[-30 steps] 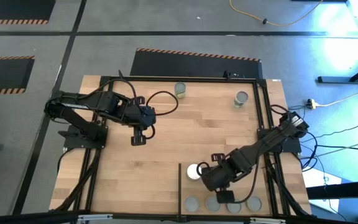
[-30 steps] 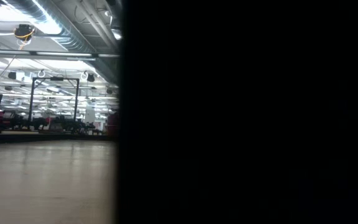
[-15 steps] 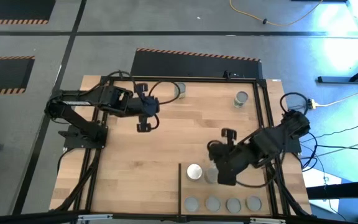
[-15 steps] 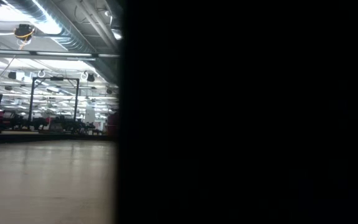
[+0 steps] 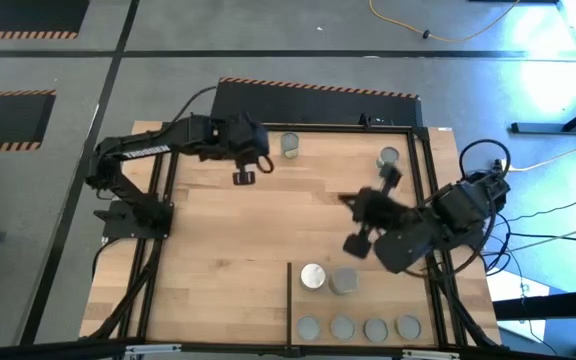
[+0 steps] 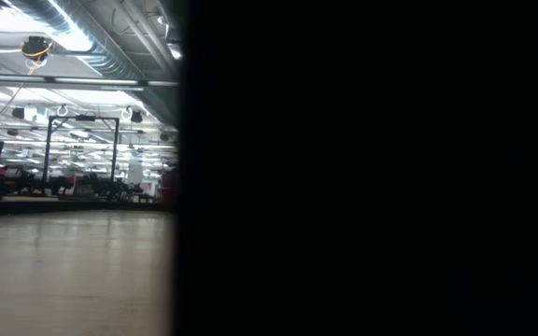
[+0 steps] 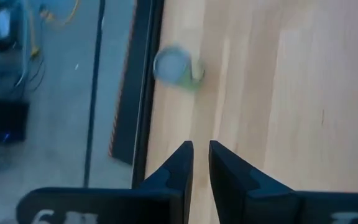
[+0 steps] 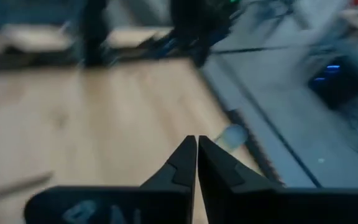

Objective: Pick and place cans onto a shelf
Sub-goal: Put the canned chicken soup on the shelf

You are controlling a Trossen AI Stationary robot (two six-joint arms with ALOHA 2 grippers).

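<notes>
My left pincer [image 7: 201,163], slightly parted & empty, lines up on green-sided can [image 7: 174,65] just ahead; right pincer [image 8: 197,163] shut, empty, swinging clear.

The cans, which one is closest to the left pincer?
The greenish can at the table's far edge, just beside the left pincer; the other far-edge can sits well off towards the right arm.

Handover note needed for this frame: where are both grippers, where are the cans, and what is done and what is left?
Left gripper: empty, fingers slightly apart, near the greenish can at the far edge.
Right gripper: shut, empty, raised mid-table.
Done: six round silver-topped cans on the light-wood shelf to the right of the thin black divider bar, four in the near row, two behind.
Left: the greenish can and a second far-edge can.
</notes>
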